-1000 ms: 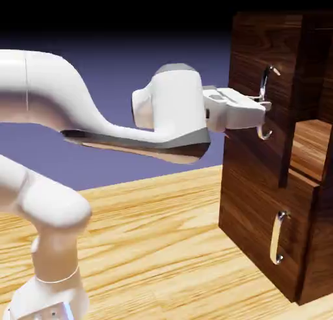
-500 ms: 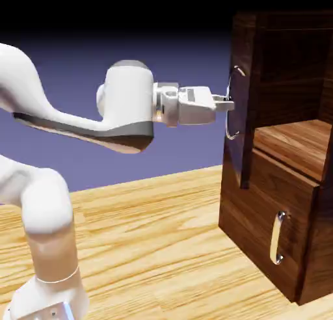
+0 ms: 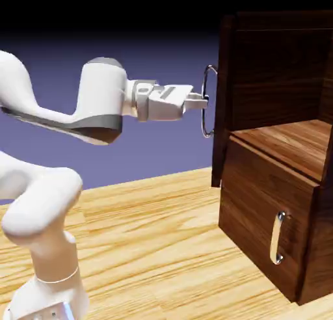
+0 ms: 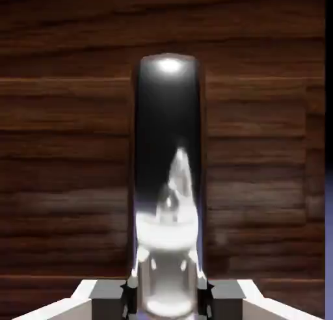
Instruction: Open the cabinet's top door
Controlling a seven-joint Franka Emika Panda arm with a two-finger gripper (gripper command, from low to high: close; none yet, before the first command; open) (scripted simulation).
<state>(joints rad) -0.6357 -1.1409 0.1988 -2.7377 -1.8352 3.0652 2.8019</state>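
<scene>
The dark walnut cabinet point(image 3: 273, 201) stands at the exterior view's right. Its top door point(image 3: 224, 97) is swung far out and shows edge-on, so the upper compartment lies open with a bare wooden shelf point(image 3: 286, 143). My gripper point(image 3: 203, 103) is shut on the door's curved silver handle point(image 3: 207, 101), reaching in level from the left. In the hand view the shiny handle point(image 4: 168, 182) rises large between my grey fingertips point(image 4: 107, 298), with the door's wood grain point(image 4: 65, 149) filling the picture behind it.
The lower panel point(image 3: 260, 214) is closed and carries a small silver handle point(image 3: 278, 237). A light wooden table point(image 3: 156, 247) stretches below the arm. My white arm point(image 3: 52, 182) rises from the lower left.
The gripper has pulled leftward with the handle, and the top door has swung from slightly ajar to wide open, baring the shelf inside.
</scene>
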